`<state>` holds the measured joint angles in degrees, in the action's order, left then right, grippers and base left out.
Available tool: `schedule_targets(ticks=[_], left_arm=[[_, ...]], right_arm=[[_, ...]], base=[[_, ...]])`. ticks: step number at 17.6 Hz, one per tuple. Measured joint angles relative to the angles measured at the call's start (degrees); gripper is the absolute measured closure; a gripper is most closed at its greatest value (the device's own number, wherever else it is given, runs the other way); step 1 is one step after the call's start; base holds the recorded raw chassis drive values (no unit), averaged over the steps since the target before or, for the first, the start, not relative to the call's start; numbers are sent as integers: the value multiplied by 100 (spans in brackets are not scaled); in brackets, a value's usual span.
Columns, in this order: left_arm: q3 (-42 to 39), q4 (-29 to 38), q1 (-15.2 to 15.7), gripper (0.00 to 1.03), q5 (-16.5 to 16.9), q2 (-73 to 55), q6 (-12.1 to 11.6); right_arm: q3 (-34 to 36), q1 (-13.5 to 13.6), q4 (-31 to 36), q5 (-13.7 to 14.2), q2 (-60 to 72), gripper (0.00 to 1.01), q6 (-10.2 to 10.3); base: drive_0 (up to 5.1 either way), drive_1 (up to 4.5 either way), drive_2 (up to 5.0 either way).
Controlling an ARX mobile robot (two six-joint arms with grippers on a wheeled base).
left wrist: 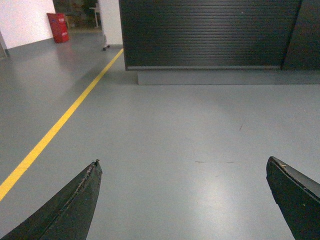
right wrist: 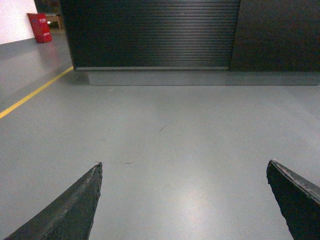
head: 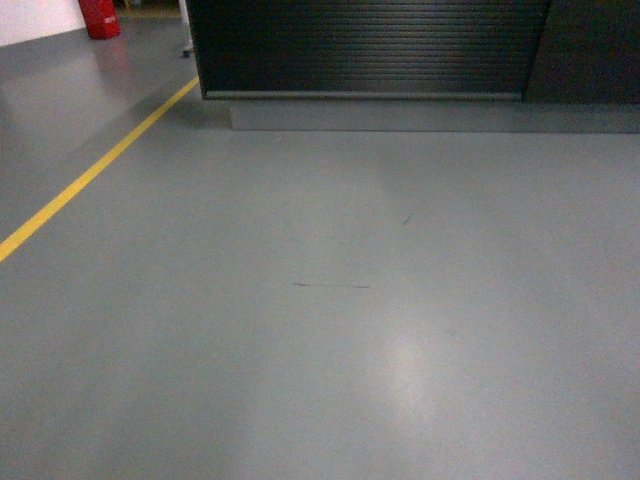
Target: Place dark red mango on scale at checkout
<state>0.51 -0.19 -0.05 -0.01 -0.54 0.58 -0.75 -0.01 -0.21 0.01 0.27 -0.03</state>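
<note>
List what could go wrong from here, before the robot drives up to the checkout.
1. Both end effectors, left and right, are open and empty, and no mango or scale shows in any view, so the robot may reach the checkout with nothing to weigh.
2. The grey plinth juts out below the ribbed panel; driving in too close could bump the base against it.
3. Only the counter's front is visible, so the top's layout cannot be judged yet.

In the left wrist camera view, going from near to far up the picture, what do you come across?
The spread gripper fingers, then open grey floor with the yellow line running along its left, then the grey plinth, then the ribbed front of the checkout; the red object stands far left.
</note>
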Motion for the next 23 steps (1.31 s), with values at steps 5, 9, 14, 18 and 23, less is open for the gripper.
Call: schedule_targets(ticks=[5, 9, 14, 18, 23], left_arm=[[0, 0, 0, 5, 0, 0, 0], [0, 4, 0, 5, 0, 0, 0], [0, 2, 0, 5, 0, 0, 0], [0, -26, 0, 5, -2, 0, 0], [0, 2, 0, 5, 0, 0, 0]], right_arm=[[0, 0, 0, 0, 0, 3, 0], [0, 0, 4, 0, 0, 3, 0], [0, 0, 4, 0, 0, 3, 0], [0, 0, -7, -2, 0, 3, 0], [0, 0, 2, -4, 0, 3, 0]], base=[[0, 0, 0], [0, 0, 0], [0, 0, 0], [0, 0, 0], [-2, 258, -262]])
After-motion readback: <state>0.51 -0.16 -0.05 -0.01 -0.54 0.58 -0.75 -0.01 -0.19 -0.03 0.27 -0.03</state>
